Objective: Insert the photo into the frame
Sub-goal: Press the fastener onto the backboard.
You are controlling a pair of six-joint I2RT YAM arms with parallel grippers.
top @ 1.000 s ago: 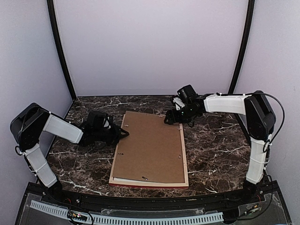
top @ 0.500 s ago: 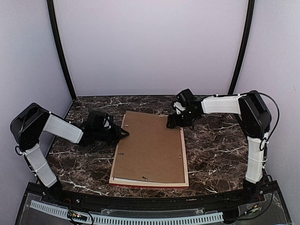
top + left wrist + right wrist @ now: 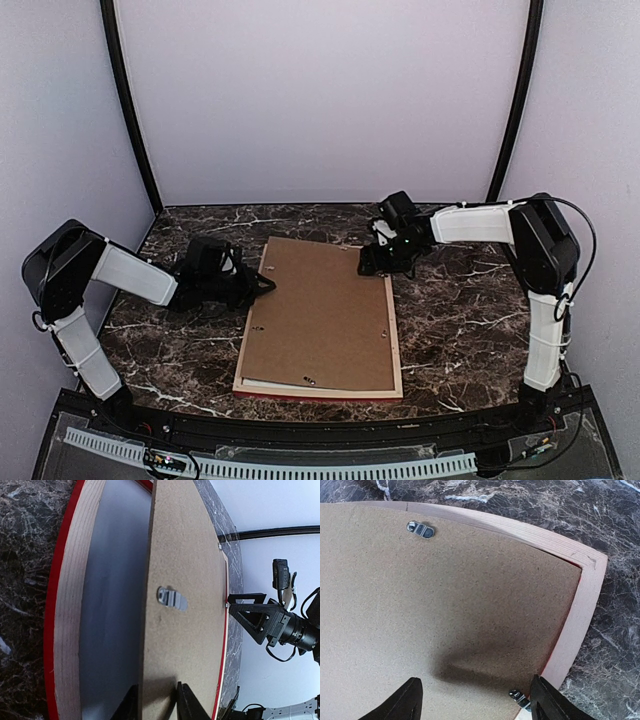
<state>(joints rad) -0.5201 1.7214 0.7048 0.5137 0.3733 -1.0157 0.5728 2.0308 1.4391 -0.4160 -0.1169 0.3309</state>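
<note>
We see left jaws pinching the backing board (image 3: pixel 185 555) by its edge, holding it tipped above the face-down frame (image 3: pixel 67 605) on the bench (image 3: pixel 460 310); right jaws wide over the frame's far corner, probably to steady it; photo unseen.

backing board (image 3: pixel 322 315): plain brown fibreboard, large rectangle in the middle of the table, long sides running near to far; left edge tilted up
metal clips: small silver tabs on the board, one (image 3: pixel 171 598) near its left edge, one (image 3: pixel 421 529) near its far edge, one (image 3: pixel 520 698) at its right edge
table (image 3: pixel 460 310): dark marble pattern, white veins
backdrop (image 3: pixel 320 100): plain pale walls
poles (image 3: pixel 128 110): black, at the rear corners
</note>
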